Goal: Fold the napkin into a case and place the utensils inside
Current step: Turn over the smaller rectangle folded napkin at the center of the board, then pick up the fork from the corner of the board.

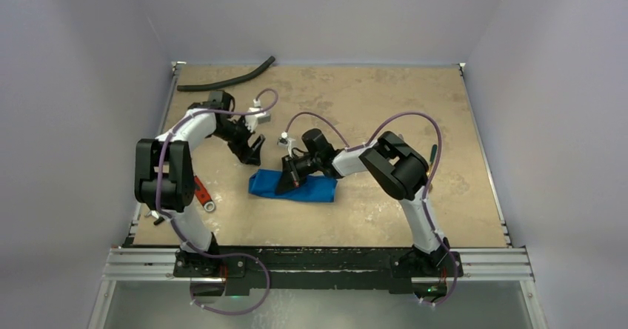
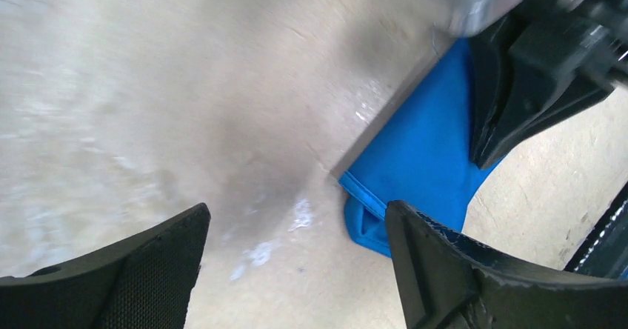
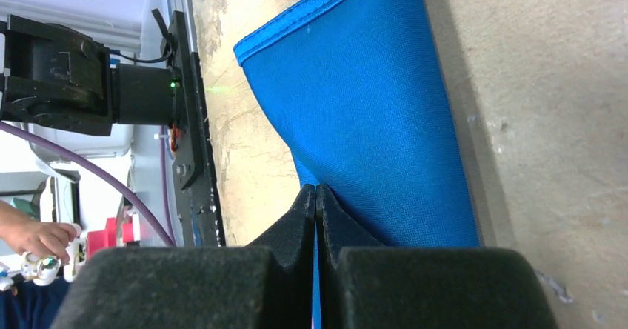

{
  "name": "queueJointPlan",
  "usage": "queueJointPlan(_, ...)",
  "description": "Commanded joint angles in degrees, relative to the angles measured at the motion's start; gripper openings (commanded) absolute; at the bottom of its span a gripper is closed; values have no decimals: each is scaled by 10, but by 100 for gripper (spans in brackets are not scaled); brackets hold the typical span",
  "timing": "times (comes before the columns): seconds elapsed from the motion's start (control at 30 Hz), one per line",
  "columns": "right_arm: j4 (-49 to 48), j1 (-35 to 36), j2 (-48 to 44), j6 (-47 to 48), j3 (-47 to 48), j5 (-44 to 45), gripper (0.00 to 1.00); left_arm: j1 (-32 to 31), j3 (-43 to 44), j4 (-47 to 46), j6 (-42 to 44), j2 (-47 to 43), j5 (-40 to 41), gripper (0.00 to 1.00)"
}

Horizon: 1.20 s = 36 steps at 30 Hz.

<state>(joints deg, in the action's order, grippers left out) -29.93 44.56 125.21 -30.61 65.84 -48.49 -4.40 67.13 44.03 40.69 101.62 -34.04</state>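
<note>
Right claw (image 3: 315, 192) shut, tips pinning the folded blue napkin (image 3: 370, 107); in left wrist view left claw (image 2: 296, 218) gapes empty over worktop (image 2: 148, 84) beside the napkin's corner, best to pinch that hem low; from top, napkin lies mid-worktop under right claw.

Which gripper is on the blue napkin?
The right gripper: jaws shut, tips down on the napkin. The left gripper hangs open over bare table beside it.

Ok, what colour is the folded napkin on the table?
The napkin is plain bright blue with a stitched hem along its edge, clearest in the right wrist view.
</note>
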Motion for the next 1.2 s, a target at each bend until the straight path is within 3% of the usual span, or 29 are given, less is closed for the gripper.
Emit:
queueJointPlan(0.0, 134, -7, 45, 60, 25, 45, 0, 4, 80, 85, 35, -33, -29, 91)
queueJointPlan(0.2, 232, -20, 61, 140, 95, 1, 0, -21, 70, 162, 123, -25, -64, 95)
queueJointPlan(0.33, 248, -21, 10, 158, 106, -13, 19, -30, 46, 162, 153, -22, -73, 95)
queueJointPlan(0.5, 255, -41, -84, 142, 122, -11, 38, -29, 69, 154, 125, -37, -59, 95)
queueJointPlan(0.7, 290, -78, -143, 133, 142, 8, 52, -26, 144, 171, 82, -39, -28, 99)
queueJointPlan(0.8, 294, -102, -175, 114, 107, 27, 48, -25, 180, 176, 58, -33, -26, 98)
queueJointPlan(0.87, 295, -127, -210, 92, 72, 58, 39, -25, 201, 171, 48, -29, -26, 99)
queueJointPlan(0.93, 327, -159, -250, 79, 48, 141, 40, -26, 215, 165, 34, -24, -21, 99)
queueJointPlan(1.07, 383, -232, -346, 48, 5, 317, 68, -26, 264, 175, 26, -7, 21, 99)
queueJointPlan(1.17, 415, -305, -371, 38, -24, 412, 77, -17, 301, 177, -2, 8, 62, 99)
